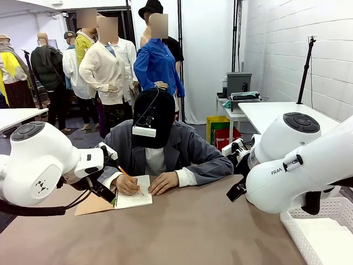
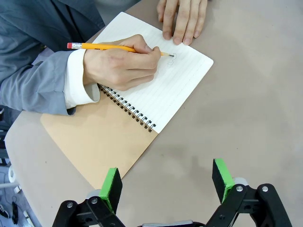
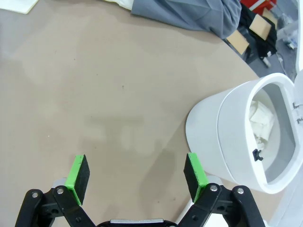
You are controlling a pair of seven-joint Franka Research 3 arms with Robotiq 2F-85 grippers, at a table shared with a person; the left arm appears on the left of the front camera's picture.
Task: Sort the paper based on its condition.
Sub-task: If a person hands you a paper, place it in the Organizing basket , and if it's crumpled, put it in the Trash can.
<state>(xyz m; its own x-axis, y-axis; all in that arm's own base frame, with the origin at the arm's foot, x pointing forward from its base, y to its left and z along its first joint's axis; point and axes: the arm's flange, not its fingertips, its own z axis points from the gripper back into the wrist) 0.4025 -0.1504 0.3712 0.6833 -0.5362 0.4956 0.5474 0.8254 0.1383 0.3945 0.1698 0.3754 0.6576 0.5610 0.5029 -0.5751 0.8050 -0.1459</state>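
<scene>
A person across the table writes with a yellow pencil (image 2: 118, 47) on the lined page of a spiral-bound notebook (image 2: 161, 85) (image 1: 132, 199); its brown cover (image 2: 99, 142) is folded out flat. Their other hand (image 2: 182, 21) rests on the page's far edge. My left gripper (image 2: 166, 187) hovers open just short of the notebook, with nothing between its green pads. My right gripper (image 3: 137, 178) hangs open over bare table. Beside it a white bin (image 3: 222, 132) holds crumpled white paper (image 3: 261, 120). Loose flat sheets of white paper lie in the white basket at the right.
A white plastic basket (image 1: 325, 232) stands at the table's near right corner, under the right arm (image 1: 298, 165). The left arm (image 1: 38, 165) hangs at the left, close to the notebook. The brown tabletop (image 1: 182, 232) stretches bare between the arms.
</scene>
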